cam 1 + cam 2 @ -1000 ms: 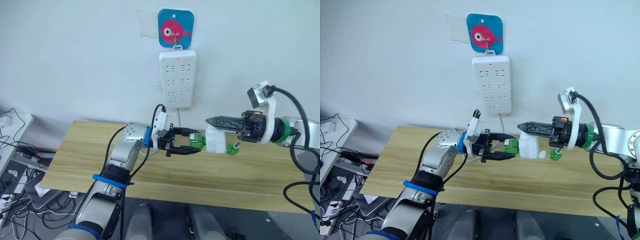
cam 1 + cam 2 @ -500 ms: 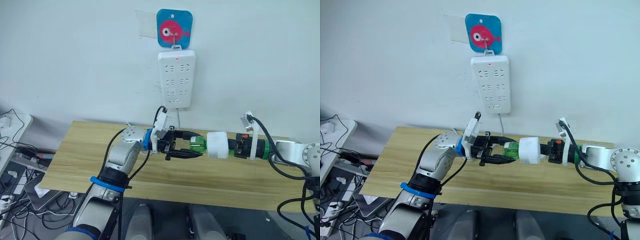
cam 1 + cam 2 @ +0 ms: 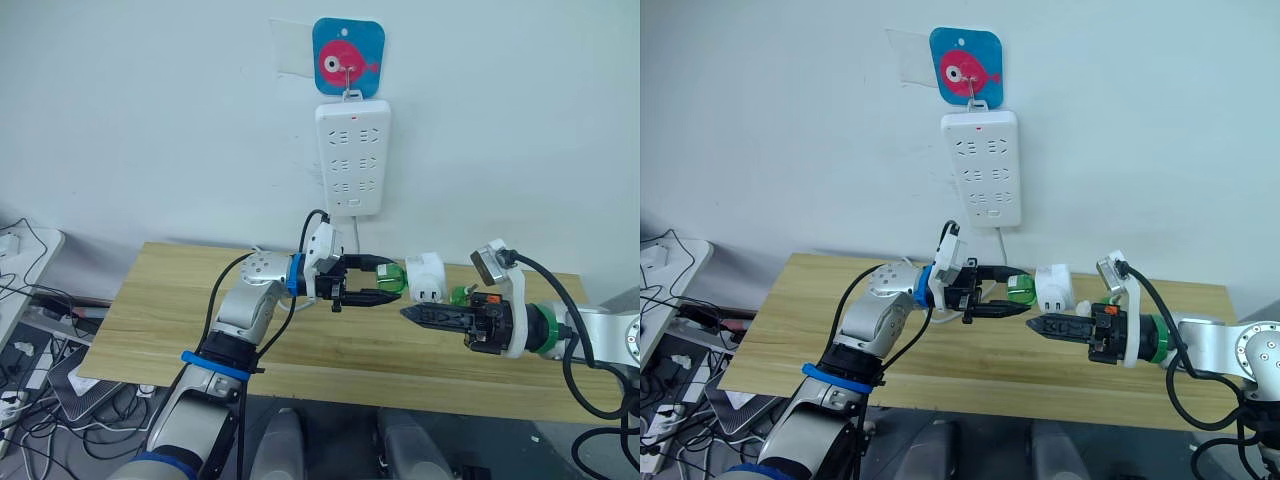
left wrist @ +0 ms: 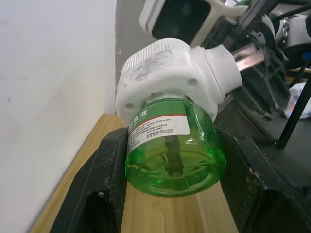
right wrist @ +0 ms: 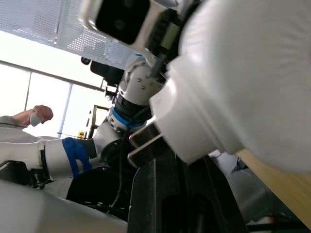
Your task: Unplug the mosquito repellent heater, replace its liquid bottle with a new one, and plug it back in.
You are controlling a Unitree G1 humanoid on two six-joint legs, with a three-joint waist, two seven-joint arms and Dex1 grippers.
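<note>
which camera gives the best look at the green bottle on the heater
The left wrist view: the liquid bottle sits close up between the left gripper's fingers, label readable, joined to the mosquito repellent heater. Both eye views show it as a small green shape beside the heater.

At frame centre, the mosquito repellent heater [image 3: 427, 277] is white, and the liquid bottle [image 4: 176, 147] is translucent green with a white, red-striped label. The bench [image 3: 160, 300] is pale wood grain. At upper centre, a white power strip [image 3: 353, 157] hangs below a blue plaque [image 3: 348, 59] with a pink fish.
</note>
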